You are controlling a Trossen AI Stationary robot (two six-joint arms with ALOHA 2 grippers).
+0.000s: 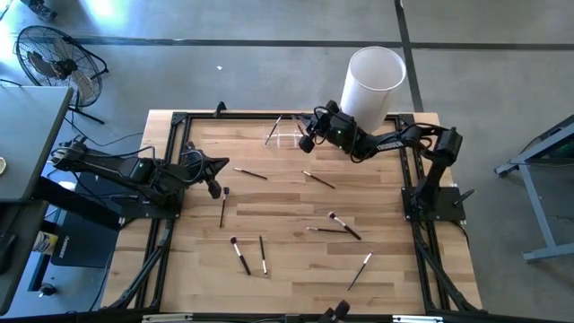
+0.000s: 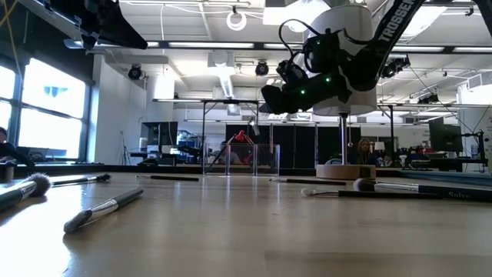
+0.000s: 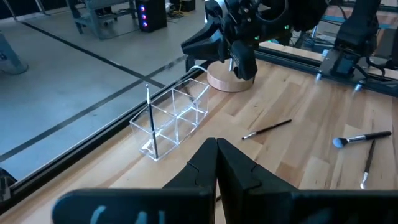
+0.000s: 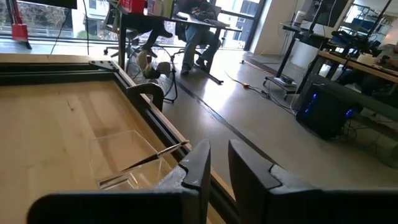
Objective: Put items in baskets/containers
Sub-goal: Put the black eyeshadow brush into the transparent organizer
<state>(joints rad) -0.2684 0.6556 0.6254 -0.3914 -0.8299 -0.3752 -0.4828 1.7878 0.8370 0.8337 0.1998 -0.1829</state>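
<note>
The clear plastic container [image 1: 285, 133] stands at the table's far edge; one thin brush [image 3: 150, 121] leans inside it, also seen as the brush [image 4: 152, 158] across the container [image 4: 118, 152] in the right wrist view. My right gripper [image 1: 308, 140] hovers just beside and above the container [image 3: 177, 115], its fingers [image 4: 198, 165] slightly apart with nothing between them. Several brushes lie scattered on the wood, such as a brush [image 1: 251, 173], a brush [image 1: 318, 179] and a brush [image 1: 343, 224]. My left gripper [image 1: 213, 187] waits shut at mid-left, near a dark brush [image 1: 223, 206].
A tall white cylinder [image 1: 375, 85] on a round wooden base [image 3: 227, 79] stands behind the right gripper. A black metal frame [image 1: 179, 121] rims the table. More brushes [image 1: 239, 254] lie near the front edge. A fan [image 1: 54, 63] sits on the floor off the table.
</note>
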